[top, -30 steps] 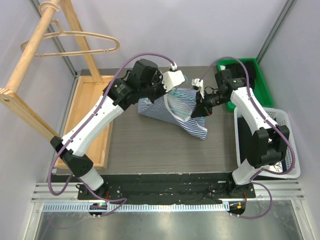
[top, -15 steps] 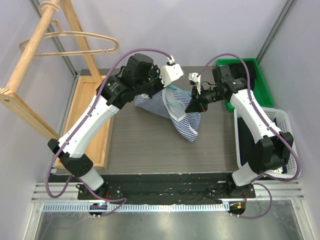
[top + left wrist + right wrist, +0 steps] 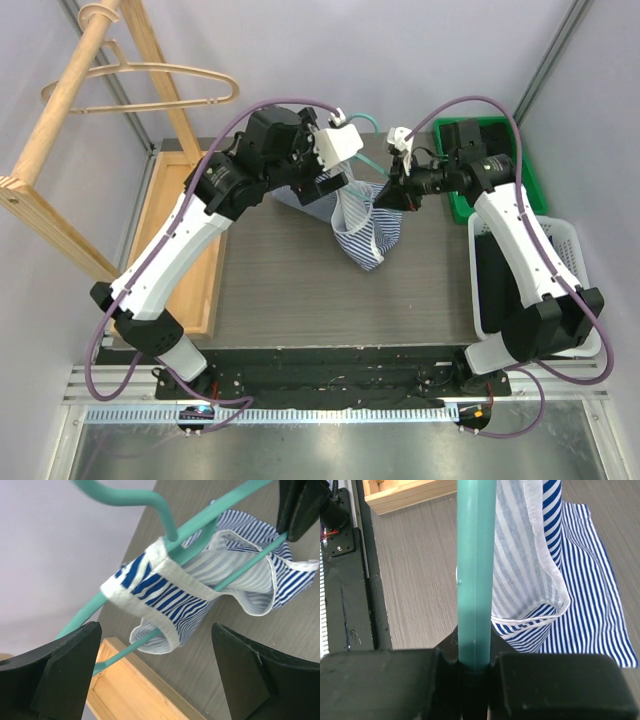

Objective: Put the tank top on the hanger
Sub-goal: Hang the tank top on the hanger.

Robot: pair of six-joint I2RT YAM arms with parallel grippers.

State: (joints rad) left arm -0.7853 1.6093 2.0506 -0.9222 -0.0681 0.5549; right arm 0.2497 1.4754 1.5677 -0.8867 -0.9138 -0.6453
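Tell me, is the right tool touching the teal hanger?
Touching. The right wrist view shows the hanger bar clamped in the right tool, no gap.

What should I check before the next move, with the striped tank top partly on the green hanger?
1. The right gripper clamped on the hanger: ok.
2. One strap of the tank top looped over the hanger beside its hook: ok.
3. The other strap over the far shoulder: cannot tell.
4. The left gripper open and free of fabric: ok.
5. Fabric of the tank top spread along the hanger: not ok, it is bunched.
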